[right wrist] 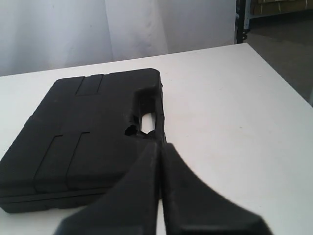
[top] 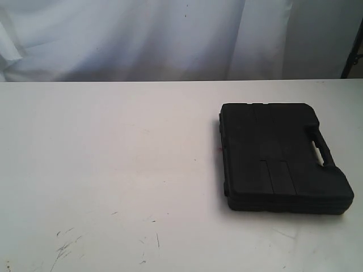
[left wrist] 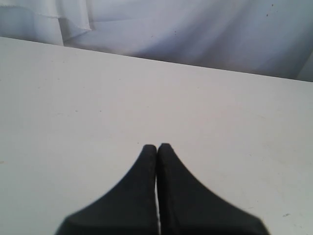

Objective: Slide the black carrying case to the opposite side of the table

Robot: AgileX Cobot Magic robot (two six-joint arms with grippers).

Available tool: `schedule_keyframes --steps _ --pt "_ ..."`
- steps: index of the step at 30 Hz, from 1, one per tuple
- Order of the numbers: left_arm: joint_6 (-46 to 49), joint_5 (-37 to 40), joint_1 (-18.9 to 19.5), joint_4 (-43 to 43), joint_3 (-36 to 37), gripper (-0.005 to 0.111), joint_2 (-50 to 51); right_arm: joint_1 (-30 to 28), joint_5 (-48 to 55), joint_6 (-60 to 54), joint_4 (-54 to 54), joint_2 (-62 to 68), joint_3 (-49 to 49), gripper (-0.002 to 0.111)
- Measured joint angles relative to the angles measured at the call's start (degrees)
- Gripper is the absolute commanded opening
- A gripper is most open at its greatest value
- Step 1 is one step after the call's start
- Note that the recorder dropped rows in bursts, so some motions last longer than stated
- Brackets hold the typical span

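Case (top: 281, 156) lies flat on the worktop's (top: 113, 158) right side, handle (top: 320, 148) facing right; my left gripper (left wrist: 156, 147) & right gripper (right wrist: 159, 146) are both clenched empty, the right one near that handle.

Bits hidden or cut off

The black pointed right hand (right wrist: 160, 147) covers the near corner of the flat matte black plastic case (right wrist: 88, 132). This hand and the black pointed left hand (left wrist: 157, 147) are both fuzzy and cut off by the picture's edge. The wide white worktop (top: 113, 170) runs off the exterior view on three sides. A dark thin thing (top: 354, 56) at its far corner is too cut off to tell.
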Motion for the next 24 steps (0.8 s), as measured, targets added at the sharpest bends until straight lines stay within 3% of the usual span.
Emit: schedule_keyframes --steps 24 --pt "0.0 0.0 0.0 0.0 0.0 0.000 0.0 0.0 0.1 -0.1 -0.5 0.0 0.0 0.000"
